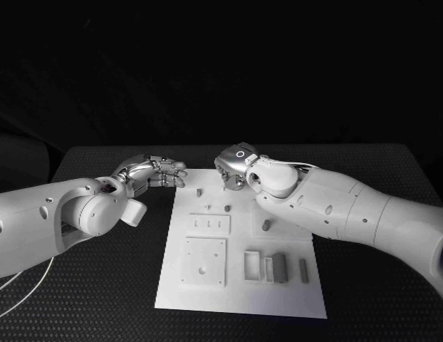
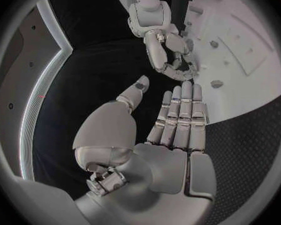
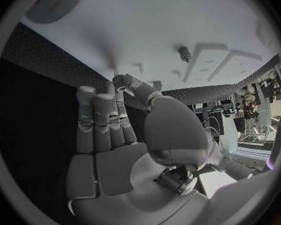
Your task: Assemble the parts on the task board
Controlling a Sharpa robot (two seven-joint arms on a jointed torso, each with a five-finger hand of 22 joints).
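The black bench (image 1: 98, 299) carries everything, and the white board (image 1: 244, 288) lies along its middle, reaching from the robot's side out to just under the two robot hands.

The left robot hand (image 1: 152, 172) hovers at the far left corner of the board. In the left wrist view its fingers (image 2: 181, 112) lie straight and side by side with the thumb apart, and nothing sits between them, so it is open and empty.

The right robot hand (image 1: 238, 167) hangs over the far edge of the board, close beside the left one. In the right wrist view its fingers (image 3: 97, 120) stretch toward the board, but I cannot tell whether anything is pinched at their tips.

The parts, grey here, lie on the board on the robot's side of both hands: a row of upright blocks (image 1: 273, 267) farthest from the hands, a small peg (image 1: 267, 225) nearer, and a short stud (image 1: 200, 192) just below the left hand's fingers.

The two hands are crowded at one end, so a reach by either could knock the other. The peg and stud are small, and a grazing finger could tip or roll them off their seats.
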